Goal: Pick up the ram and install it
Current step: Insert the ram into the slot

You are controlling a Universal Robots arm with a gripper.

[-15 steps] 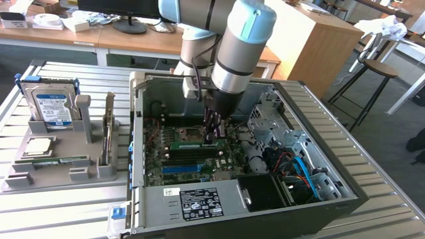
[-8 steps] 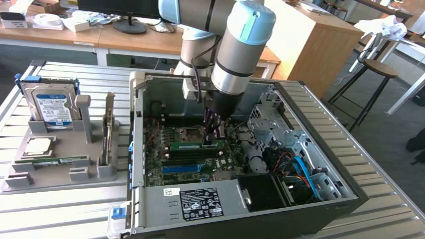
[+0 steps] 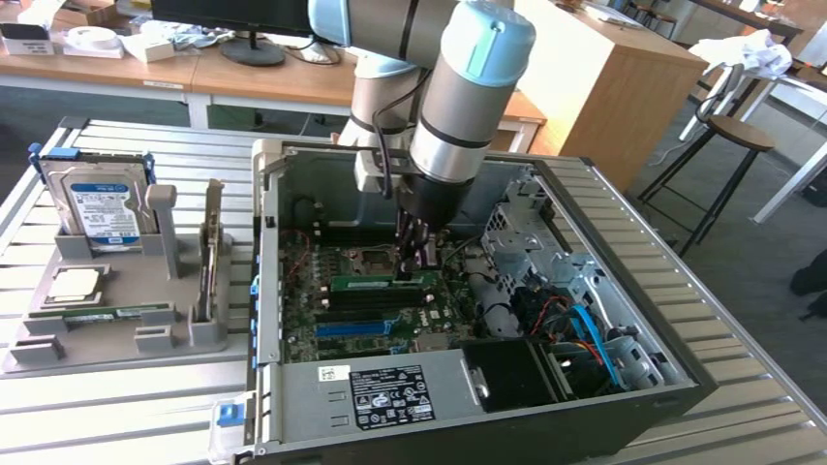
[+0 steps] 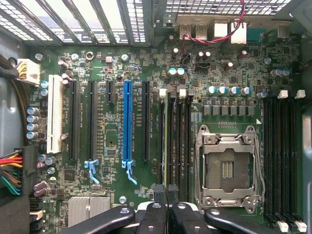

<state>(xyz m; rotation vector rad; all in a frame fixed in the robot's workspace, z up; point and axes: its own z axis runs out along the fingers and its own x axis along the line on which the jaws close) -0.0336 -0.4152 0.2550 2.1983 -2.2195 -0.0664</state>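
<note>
On a slatted metal worktop (image 3: 130, 407) sits an open computer case (image 3: 646, 412). Inside, the jaws are clenched on the ram (image 3: 375, 282), held edge-down over the memory slots (image 4: 183, 146) beside the processor socket (image 4: 226, 168).

Noted the arm (image 3: 466, 107) reaching steeply down from above, wrist held near vertical. I logged the jaws drawn together, dark fingers (image 4: 158, 202) side by side, tips pointing downward.
</note>
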